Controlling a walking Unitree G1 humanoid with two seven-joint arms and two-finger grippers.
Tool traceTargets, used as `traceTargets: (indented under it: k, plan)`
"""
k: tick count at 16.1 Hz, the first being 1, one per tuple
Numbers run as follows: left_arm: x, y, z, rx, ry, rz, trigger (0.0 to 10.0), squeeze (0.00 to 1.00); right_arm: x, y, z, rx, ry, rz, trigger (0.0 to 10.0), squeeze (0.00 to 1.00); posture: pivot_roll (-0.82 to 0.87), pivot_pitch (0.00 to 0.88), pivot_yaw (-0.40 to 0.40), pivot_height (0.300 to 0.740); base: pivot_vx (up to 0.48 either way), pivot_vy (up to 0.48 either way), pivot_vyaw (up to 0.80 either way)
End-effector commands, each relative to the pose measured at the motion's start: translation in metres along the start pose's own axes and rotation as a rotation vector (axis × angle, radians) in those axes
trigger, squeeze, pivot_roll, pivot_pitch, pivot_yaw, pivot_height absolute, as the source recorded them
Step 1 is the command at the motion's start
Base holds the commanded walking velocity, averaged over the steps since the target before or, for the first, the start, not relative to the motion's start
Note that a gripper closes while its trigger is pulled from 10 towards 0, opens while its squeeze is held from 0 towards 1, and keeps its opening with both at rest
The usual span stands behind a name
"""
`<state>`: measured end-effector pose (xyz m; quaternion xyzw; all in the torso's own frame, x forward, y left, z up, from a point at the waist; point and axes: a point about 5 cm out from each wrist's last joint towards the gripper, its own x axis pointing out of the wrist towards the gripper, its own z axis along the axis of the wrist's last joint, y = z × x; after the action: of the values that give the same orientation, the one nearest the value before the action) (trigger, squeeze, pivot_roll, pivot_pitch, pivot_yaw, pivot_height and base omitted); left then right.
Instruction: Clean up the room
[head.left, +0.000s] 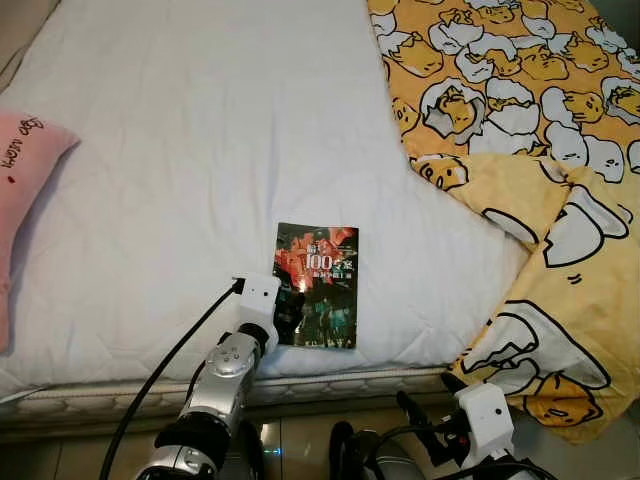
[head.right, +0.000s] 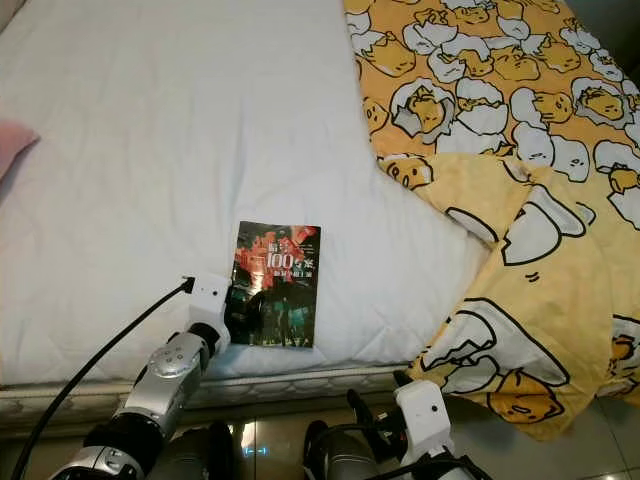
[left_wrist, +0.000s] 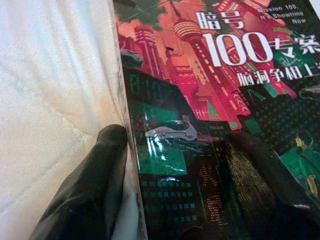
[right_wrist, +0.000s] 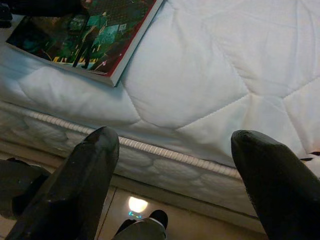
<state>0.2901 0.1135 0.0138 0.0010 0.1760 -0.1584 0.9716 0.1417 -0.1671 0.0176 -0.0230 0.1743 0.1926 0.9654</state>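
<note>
Book (head.left: 318, 283) pickup underway, left gripper (head.left: 288, 315) spread around its spine edge on the mattress (head.left: 180, 170), squeeze next; right gripper (right_wrist: 170, 175) idles open.

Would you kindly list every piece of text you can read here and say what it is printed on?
"100": large white number on the book cover.
"Mission 100, It's Showtime Now": small white print on the cover's corner, left wrist view.
Chinese characters around the number: legible, not transcribed here.
Dark script on the pink pillow: too distorted to read.

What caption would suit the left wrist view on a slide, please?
Left gripper open at the glossy red-and-green paperback book, one finger on its cover, one at its edge against the white quilted mattress.
</note>
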Motion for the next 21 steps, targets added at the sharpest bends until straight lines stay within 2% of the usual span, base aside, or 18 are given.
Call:
traceTargets:
  k: [1, 2, 6, 7, 10, 16, 17, 19, 21]
  plan:
    - [-0.009, -0.021, -0.041, -0.110, 0.197, -0.077, 0.0, 0.00, -0.004, -0.002, -0.004, 0.003, 0.014, -0.017, 10.0, 0.00, -0.12, 0.208, -0.111, 0.740, 0.000, 0.000, 0.00]
    - [-0.009, -0.022, -0.043, -0.150, 0.208, -0.087, 0.0, 0.00, -0.005, -0.002, -0.004, 0.006, 0.014, -0.019, 10.0, 0.00, -0.12, 0.214, -0.115, 0.740, 0.000, 0.000, 0.00]
    - [-0.005, -0.028, -0.037, -0.126, 0.178, -0.108, 0.0, 0.00, -0.002, -0.004, -0.004, 0.002, 0.017, -0.015, 10.0, 0.00, -0.12, 0.217, -0.122, 0.740, 0.000, 0.000, 0.00]
    - [-0.003, -0.029, -0.031, -0.154, 0.145, -0.118, 0.0, 0.00, 0.000, -0.004, -0.002, -0.001, 0.010, -0.015, 10.0, 0.00, -0.11, 0.216, -0.124, 0.740, 0.000, 0.000, 0.00]
    - [-0.001, -0.031, -0.028, -0.183, 0.141, -0.149, 0.0, 0.00, 0.004, -0.004, -0.001, 0.000, 0.001, -0.015, 10.0, 0.00, -0.10, 0.216, -0.120, 0.740, 0.000, 0.000, 0.00]
    - [0.002, -0.039, -0.019, -0.147, 0.087, -0.199, 0.0, 0.00, 0.008, -0.004, 0.001, 0.002, -0.009, -0.018, 10.0, 0.00, -0.10, 0.215, -0.120, 0.740, 0.000, 0.000, 0.00]
    - [0.003, -0.039, -0.015, -0.162, 0.067, -0.201, 0.0, 0.00, 0.008, -0.004, 0.000, 0.001, -0.008, -0.018, 10.0, 0.00, -0.10, 0.215, -0.120, 0.740, 0.000, 0.000, 0.00]
    - [0.009, -0.042, 0.012, -0.161, -0.066, -0.209, 0.0, 0.00, 0.009, -0.007, 0.001, -0.002, -0.011, -0.021, 10.0, 0.00, -0.10, 0.214, -0.121, 0.740, 0.000, 0.000, 0.00]
    - [0.011, -0.044, 0.037, -0.126, -0.188, -0.215, 0.0, 0.00, 0.010, -0.007, 0.001, -0.001, -0.014, -0.023, 10.0, 0.00, -0.09, 0.212, -0.121, 0.740, 0.000, 0.000, 0.00]
